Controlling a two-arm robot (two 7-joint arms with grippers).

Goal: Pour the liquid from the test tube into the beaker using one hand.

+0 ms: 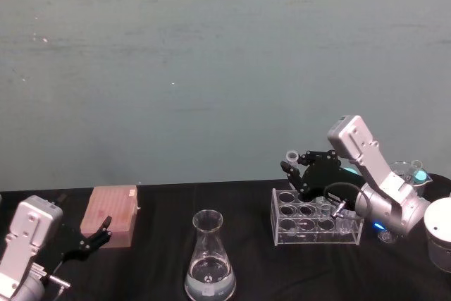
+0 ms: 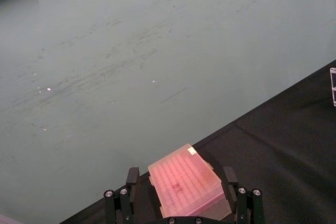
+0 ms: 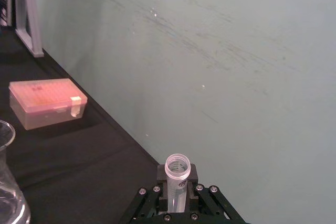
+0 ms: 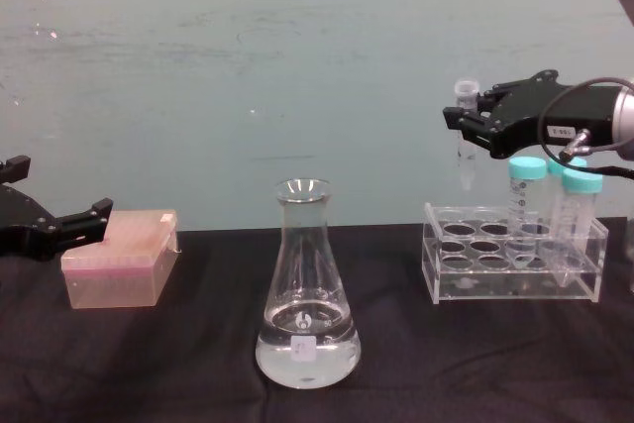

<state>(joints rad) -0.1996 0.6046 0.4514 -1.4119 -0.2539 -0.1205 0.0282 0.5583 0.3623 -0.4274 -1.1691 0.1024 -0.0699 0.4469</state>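
Observation:
The test tube (image 4: 466,136), slim and clear with a flared rim, hangs upright above the left end of the clear rack (image 4: 515,266). My right gripper (image 4: 468,118) is shut on the test tube just below its rim; the same gripper (image 1: 291,164) and tube (image 1: 292,156) show in the head view. The right wrist view looks down at the tube's open mouth (image 3: 177,167) between my fingers. The beaker (image 4: 306,289), a conical flask with clear liquid (image 4: 307,359) in its base, stands at the table's centre front, left of the rack. My left gripper (image 1: 104,229) rests open at the far left.
A pink plastic box (image 4: 123,258) lies at the left, just beyond my left gripper. Larger tubes with teal caps (image 4: 527,168) stand in the right part of the rack. A white container (image 1: 442,234) sits at the far right. The wall runs close behind the table.

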